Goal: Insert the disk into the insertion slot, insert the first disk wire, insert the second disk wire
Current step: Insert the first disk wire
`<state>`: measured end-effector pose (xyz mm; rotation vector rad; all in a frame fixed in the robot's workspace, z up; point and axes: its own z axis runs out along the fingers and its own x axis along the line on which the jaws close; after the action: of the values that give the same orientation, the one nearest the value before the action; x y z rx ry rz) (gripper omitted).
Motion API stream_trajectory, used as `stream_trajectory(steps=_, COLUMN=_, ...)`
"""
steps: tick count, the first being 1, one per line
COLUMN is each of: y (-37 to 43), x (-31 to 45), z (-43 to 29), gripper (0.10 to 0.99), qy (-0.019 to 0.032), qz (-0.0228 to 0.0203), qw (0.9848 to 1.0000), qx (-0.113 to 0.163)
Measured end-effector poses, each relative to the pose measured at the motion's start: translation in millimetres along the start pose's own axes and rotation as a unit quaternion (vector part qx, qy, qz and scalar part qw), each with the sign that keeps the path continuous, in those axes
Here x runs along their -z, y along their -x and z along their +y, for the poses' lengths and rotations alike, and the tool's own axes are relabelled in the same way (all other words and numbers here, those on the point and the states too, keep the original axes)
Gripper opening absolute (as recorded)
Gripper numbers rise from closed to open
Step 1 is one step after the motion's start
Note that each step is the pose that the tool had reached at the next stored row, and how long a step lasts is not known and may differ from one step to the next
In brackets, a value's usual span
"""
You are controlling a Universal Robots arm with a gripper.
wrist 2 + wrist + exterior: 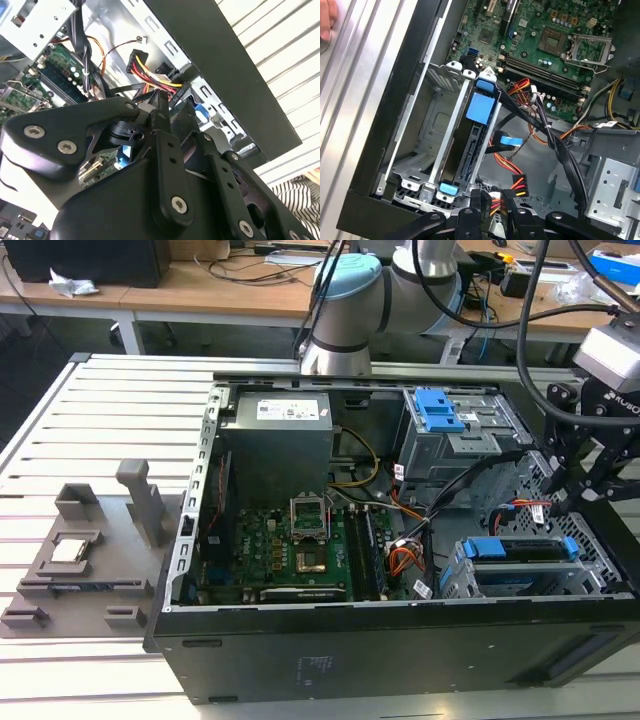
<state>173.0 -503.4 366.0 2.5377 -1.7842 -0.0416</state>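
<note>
The disk (525, 550), silver-grey in a blue carrier, sits inside the insertion slot (458, 582), the low metal cage at the case's front corner on the exterior view's right. In the first wrist view the disk (470, 150) stands edge-on in the slot (432, 132). My gripper (570, 495) hangs just above the cage's far end. Its fingers (476, 200) are part open at a disk wire (494, 203) of red, yellow and black strands, with a black plug (517, 182) beside them. A second wire with a blue plug (510, 141) lies loose near the disk.
The taller grey bay with a blue latch (440, 410) stands behind the cage. Cable bundles (555, 145) cross between bay and motherboard (300, 550). A grey fixture (85, 560) lies on the slatted table. A hand (325, 22) rests on the table outside the case.
</note>
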Motion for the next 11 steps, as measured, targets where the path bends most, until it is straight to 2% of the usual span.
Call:
stream_trajectory(steps=1, y=1.5, x=-0.7, z=-1.0, gripper=0.302, qy=0.0032, qz=0.0089, qw=1.0, qx=0.0)
stream_trajectory(steps=4, y=3.9, x=-1.8, z=-2.7, gripper=0.302, qy=0.0086, qz=0.0238, qw=0.9997, qx=-0.001)
stream_trajectory(steps=5, y=4.6, x=-2.2, z=-3.3, gripper=0.302, qy=0.0091, qz=0.0255, qw=0.9996, qx=-0.001)
stream_trajectory(steps=9, y=8.8, x=-5.7, z=-6.1, gripper=0.302, qy=0.0099, qz=0.0274, qw=0.9996, qx=-0.002)
stream_trajectory(steps=11, y=9.4, x=-6.7, z=-7.1, gripper=0.302, qy=0.0113, qz=0.0313, qw=0.9994, qx=-0.002)
